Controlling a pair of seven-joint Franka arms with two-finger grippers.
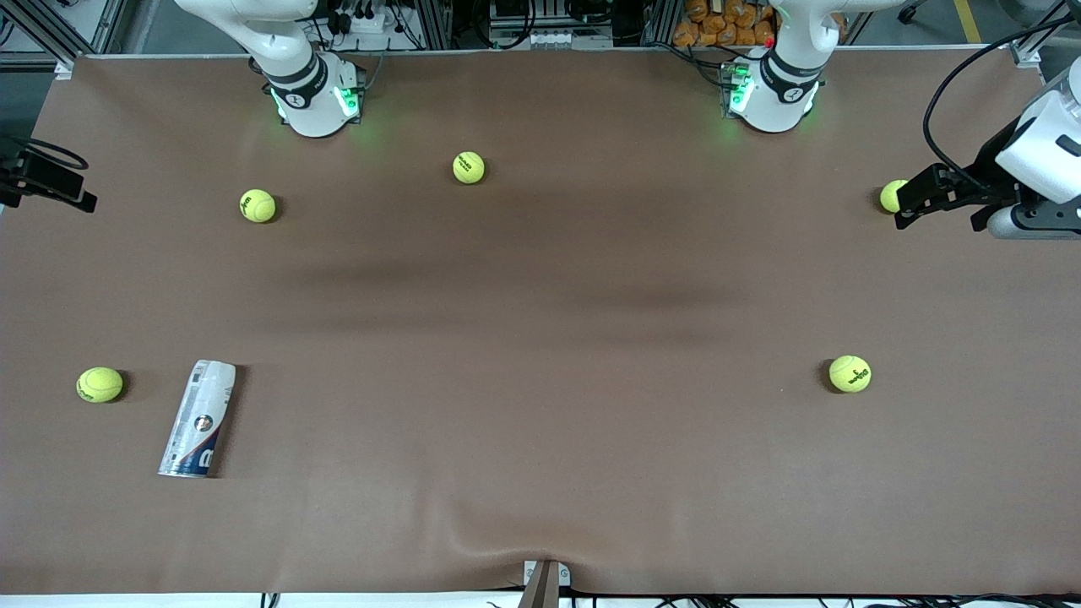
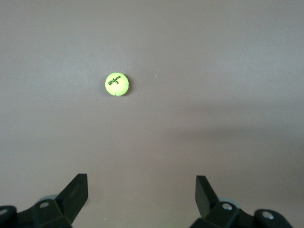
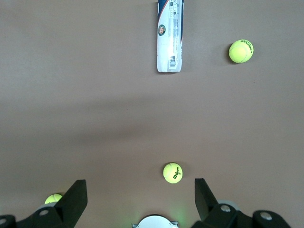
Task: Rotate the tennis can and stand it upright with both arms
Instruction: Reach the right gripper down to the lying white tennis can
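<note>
The tennis can [image 1: 198, 420] lies on its side on the brown table, near the front camera toward the right arm's end; it shows too in the right wrist view as the can [image 3: 170, 35]. My right gripper [image 3: 141, 186] hangs high over the table in front of its own base [image 3: 153, 222]. It is open and empty, well away from the can, and shows at the left edge of the front view. My left gripper [image 1: 933, 203] is up in the air at the left arm's end of the table, open with nothing between its fingers [image 2: 76, 190]. No gripper touches the can.
Several yellow-green tennis balls lie scattered: one beside the can [image 1: 100, 384], two close to the right base [image 1: 258, 205] [image 1: 469, 167], one under the left gripper [image 1: 891, 196], one nearer the camera [image 1: 850, 373]. The black thing at the table's edge is my right gripper, in the air.
</note>
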